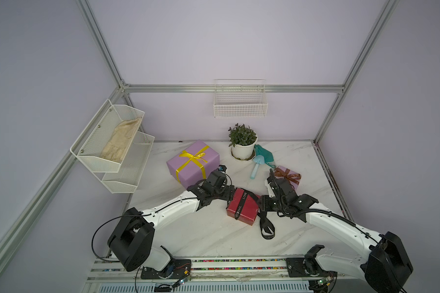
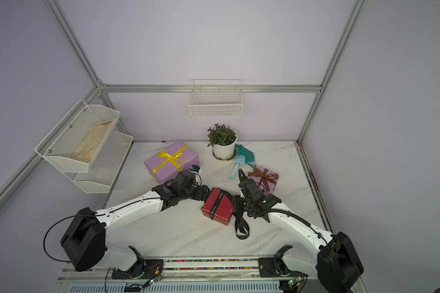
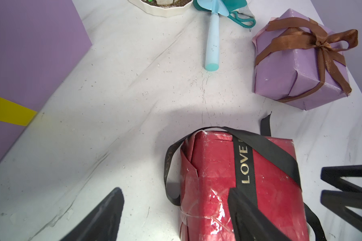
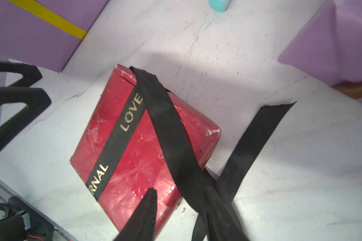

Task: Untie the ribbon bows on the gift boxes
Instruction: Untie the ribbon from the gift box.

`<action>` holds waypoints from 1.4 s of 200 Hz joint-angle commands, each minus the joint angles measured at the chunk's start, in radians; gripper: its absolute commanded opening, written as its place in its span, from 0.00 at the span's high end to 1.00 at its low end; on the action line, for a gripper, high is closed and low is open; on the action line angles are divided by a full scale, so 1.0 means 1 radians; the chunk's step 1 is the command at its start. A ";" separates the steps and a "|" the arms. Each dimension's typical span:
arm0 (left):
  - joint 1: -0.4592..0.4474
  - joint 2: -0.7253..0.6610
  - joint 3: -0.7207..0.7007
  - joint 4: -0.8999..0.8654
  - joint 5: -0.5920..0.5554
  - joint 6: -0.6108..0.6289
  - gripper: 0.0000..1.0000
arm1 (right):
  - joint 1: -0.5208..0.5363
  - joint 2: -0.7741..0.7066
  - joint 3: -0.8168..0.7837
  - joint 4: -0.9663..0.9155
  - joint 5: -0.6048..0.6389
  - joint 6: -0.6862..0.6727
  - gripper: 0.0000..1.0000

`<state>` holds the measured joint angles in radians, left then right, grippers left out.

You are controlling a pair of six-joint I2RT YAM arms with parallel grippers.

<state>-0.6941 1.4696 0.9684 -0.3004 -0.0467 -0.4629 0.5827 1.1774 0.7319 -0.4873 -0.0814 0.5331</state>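
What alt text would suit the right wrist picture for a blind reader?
A red gift box lies on a white marbled table, a loose black ribbon lettered LOVE draped across it. The right claw hangs open over it.

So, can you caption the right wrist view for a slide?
Right gripper, jaws open, at the edge of the red gift box; its black ribbon lies loose, without a bow.

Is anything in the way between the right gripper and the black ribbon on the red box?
Nothing visible does. The right gripper sits at the edge of the red box with open jaws, and the black ribbon drapes off the box right between them.
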 commanded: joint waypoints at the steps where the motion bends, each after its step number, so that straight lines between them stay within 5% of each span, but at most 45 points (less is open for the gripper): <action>1: 0.002 0.031 -0.008 0.016 0.048 -0.010 0.21 | -0.001 -0.015 -0.040 -0.024 0.000 0.007 0.58; 104: 0.001 0.018 -0.039 0.026 0.050 -0.015 0.21 | -0.001 0.100 -0.089 0.171 -0.014 -0.041 0.55; 139: 0.001 0.034 -0.042 0.032 0.058 -0.022 0.21 | -0.001 0.123 -0.105 0.222 0.024 -0.054 0.64; 178: 0.001 0.033 -0.051 0.038 0.074 -0.014 0.21 | -0.001 0.188 -0.106 0.261 0.081 -0.083 0.58; 207: 0.002 0.016 -0.060 0.038 0.077 -0.008 0.21 | -0.001 0.188 -0.101 0.292 0.095 -0.078 1.00; 259: 0.002 -0.032 -0.074 -0.002 -0.005 -0.038 0.21 | -0.001 0.075 0.068 0.109 0.168 -0.107 1.00; 280: 0.005 -0.090 -0.104 -0.019 -0.039 -0.085 0.21 | -0.001 0.069 0.184 0.072 0.096 -0.127 1.00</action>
<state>-0.6941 1.4654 0.9146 -0.3092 -0.0269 -0.4908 0.5823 1.2774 0.7891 -0.3592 0.0425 0.4377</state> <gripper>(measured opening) 0.789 0.050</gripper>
